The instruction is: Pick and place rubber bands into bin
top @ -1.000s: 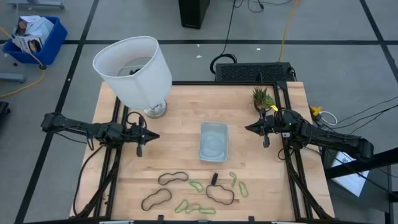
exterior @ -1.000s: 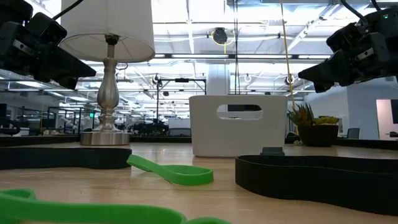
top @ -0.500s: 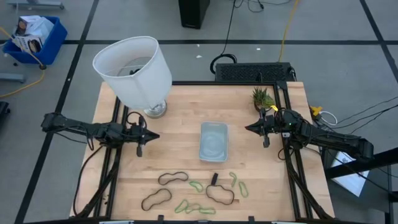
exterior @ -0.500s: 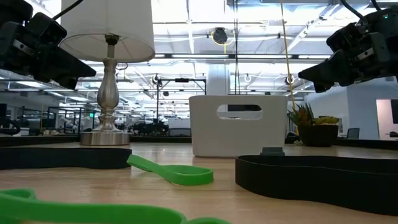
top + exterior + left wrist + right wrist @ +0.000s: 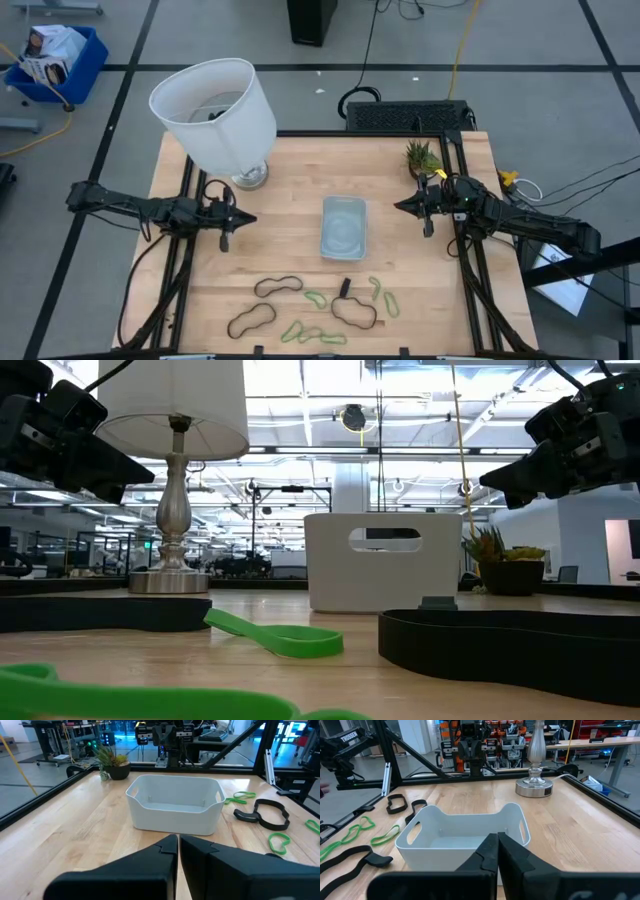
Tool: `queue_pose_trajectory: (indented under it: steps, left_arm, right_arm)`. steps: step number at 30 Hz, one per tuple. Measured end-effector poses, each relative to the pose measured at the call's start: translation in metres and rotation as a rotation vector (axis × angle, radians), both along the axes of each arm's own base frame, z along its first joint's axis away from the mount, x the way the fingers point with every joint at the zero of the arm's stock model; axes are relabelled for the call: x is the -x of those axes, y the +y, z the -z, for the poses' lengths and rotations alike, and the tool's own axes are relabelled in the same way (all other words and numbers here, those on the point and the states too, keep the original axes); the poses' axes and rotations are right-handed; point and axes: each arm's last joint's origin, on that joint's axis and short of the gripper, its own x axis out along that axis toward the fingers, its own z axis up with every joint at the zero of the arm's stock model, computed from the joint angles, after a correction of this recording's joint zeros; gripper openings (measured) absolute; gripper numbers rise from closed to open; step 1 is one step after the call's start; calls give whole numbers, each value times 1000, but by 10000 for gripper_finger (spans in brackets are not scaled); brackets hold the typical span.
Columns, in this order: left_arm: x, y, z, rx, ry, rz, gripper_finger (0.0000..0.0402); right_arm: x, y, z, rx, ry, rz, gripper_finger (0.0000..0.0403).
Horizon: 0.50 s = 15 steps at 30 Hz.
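The bin (image 5: pixel 343 227) sits mid-surface, empty. The rubber bands (image 5: pixel 310 309) lie scattered along the near edge. The left claw (image 5: pixel 236 219) and right claw (image 5: pixel 404 206) hover on either side of the bin, fingers together, holding nothing.

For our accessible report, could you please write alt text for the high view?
An empty light grey bin sits mid-table between the left gripper and right gripper, both shut and hovering. Black and green rubber bands lie scattered along the table's near edge, with a lamp and small plant at the far corners.
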Motion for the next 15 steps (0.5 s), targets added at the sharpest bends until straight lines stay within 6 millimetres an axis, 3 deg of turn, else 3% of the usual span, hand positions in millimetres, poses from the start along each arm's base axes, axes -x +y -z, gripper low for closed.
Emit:
queue_pose_trajectory:
  steps: [7,11,15]
  left_arm:
    - [0,0,0,-2,-1,0,26]
    - [-1,0,-7,-75,-70,-11,26]
    - [-1,0,-14,-23,-143,-18,26]
  right_arm:
    - [0,0,-3,-5,-33,-1,0]
    - [-1,0,-9,-95,-91,7,0]
    - [-1,0,-12,-197,-120,10,0]
